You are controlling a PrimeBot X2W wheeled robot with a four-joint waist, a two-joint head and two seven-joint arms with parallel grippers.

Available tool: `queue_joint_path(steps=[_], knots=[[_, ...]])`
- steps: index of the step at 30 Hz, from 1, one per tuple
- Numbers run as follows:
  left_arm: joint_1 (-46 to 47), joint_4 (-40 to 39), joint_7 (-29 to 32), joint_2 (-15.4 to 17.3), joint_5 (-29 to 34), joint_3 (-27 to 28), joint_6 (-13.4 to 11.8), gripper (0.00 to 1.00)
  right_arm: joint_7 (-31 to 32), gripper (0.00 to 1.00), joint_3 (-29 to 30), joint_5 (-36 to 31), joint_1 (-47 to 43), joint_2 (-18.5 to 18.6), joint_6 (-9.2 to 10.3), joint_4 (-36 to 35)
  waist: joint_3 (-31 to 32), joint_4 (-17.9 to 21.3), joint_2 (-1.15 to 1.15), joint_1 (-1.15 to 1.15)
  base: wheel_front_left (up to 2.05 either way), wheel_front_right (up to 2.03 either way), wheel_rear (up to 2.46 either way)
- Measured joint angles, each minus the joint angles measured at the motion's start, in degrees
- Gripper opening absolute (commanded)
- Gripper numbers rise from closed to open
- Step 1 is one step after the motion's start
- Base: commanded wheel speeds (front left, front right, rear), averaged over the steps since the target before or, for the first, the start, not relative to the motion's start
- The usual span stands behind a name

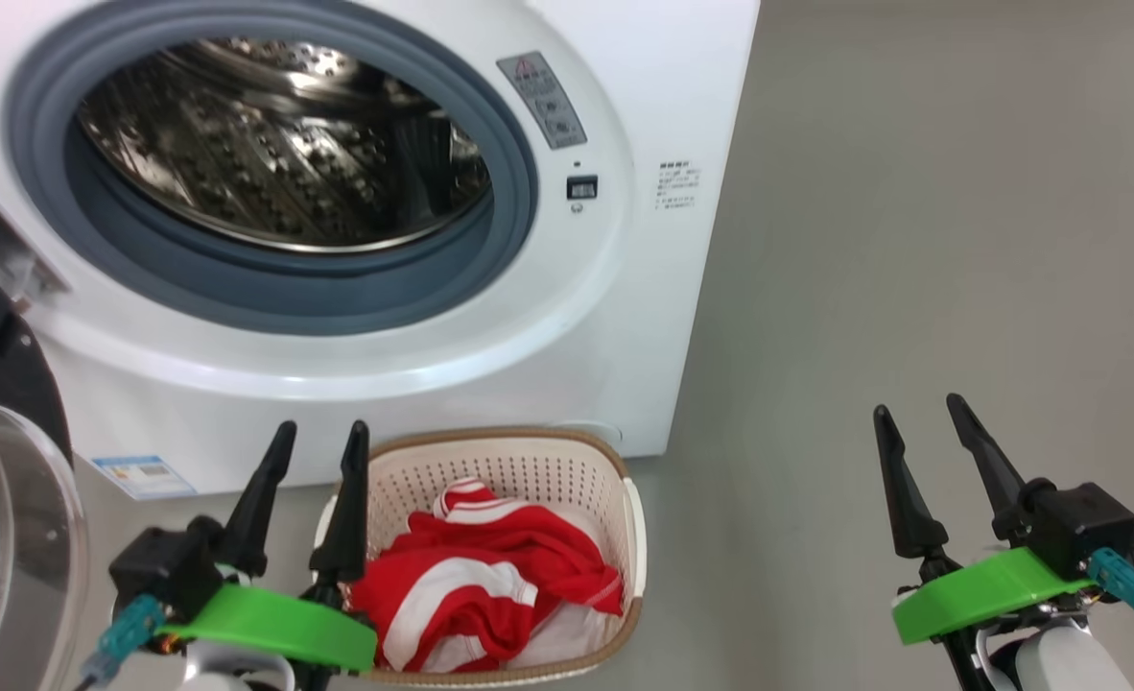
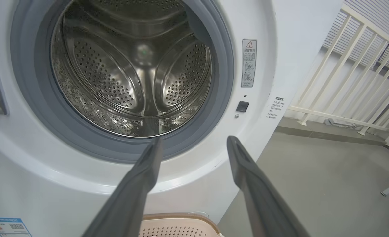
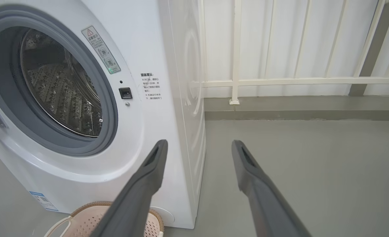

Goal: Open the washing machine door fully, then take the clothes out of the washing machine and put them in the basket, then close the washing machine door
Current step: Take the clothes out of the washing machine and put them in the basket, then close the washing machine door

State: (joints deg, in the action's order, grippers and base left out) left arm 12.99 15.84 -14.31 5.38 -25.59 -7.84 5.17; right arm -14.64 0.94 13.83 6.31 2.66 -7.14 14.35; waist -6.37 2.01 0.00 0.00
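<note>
Two of the three steps look done: the clothes (image 1: pixel 481 576) lie heaped in the basket (image 1: pixel 519 440) at the bottom centre of the head view, and the drum (image 1: pixel 279 144) of the washing machine (image 1: pixel 625 288) shows bare steel. What seems left is the closing. The washing machine door (image 1: pixel 6 499) stands swung out at the far left edge of the frame, hinged at the opening's left side, with its black rim above and its glass bowl in the lower left corner. The left hand (image 1: pixel 323 432), released with fingers spread and holding nothing, sits just right of that glass, over the basket's left rim. The right hand (image 1: pixel 917 408), also released and empty, hangs over bare floor at the lower right, well apart from the door. The left hand is therefore the nearer, and the push would probably sweep the door rightward toward the opening.
</note>
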Motion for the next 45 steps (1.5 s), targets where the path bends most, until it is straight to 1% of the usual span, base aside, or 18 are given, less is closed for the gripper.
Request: queue_joint_path(steps=[3, 13, 21, 29, 32, 45], knots=[[-1.66, -2.04, 0.00, -0.27, 1.70, 0.93, 0.10, 1.00, 0.00, 1.00, 0.05, 0.01, -0.75, -0.02, 0.00, -0.92, 1.34, -0.09, 0.00, 0.00, 0.00, 0.00, 0.00], [-6.28, -5.37, 0.00, -0.58, 6.33, 3.25, -0.11, 1.00, 0.00, 1.00, 0.18, 0.27, -4.05, -0.05, 0.00, -4.11, 4.15, 0.12, 0.00, 0.00, 0.00, 0.00, 0.00], [-9.37, -5.87, 0.00, -0.74, 6.99, 3.98, -0.18, 1.00, 0.01, 1.00, 0.22, 0.26, -6.43, -0.14, 0.00, -5.53, 5.69, 0.26, 0.00, 0.00, 0.00, 0.00, 0.00], [-9.43, -5.84, 0.00, -0.80, 7.77, 4.25, -0.29, 1.00, 0.00, 1.00, 0.35, 0.26, -6.53, -0.21, 0.00, -6.15, 5.46, -0.29, 0.00, 0.00, -0.08, 0.08, 0.00], [-9.42, -5.42, 0.01, -0.83, 7.92, 4.27, -0.68, 1.00, 0.01, 1.00, 0.33, 0.26, -6.53, -0.21, 0.00, -6.14, 5.55, -0.44, 0.00, 0.00, -0.63, 0.63, 0.00], [-9.41, -5.17, 0.00, -1.08, 7.88, 3.78, -0.52, 1.00, 0.01, 1.00, 0.41, 0.27, -6.54, -0.23, 0.00, -5.33, 5.80, -0.68, 0.00, 0.00, -1.38, 1.38, 0.00]])
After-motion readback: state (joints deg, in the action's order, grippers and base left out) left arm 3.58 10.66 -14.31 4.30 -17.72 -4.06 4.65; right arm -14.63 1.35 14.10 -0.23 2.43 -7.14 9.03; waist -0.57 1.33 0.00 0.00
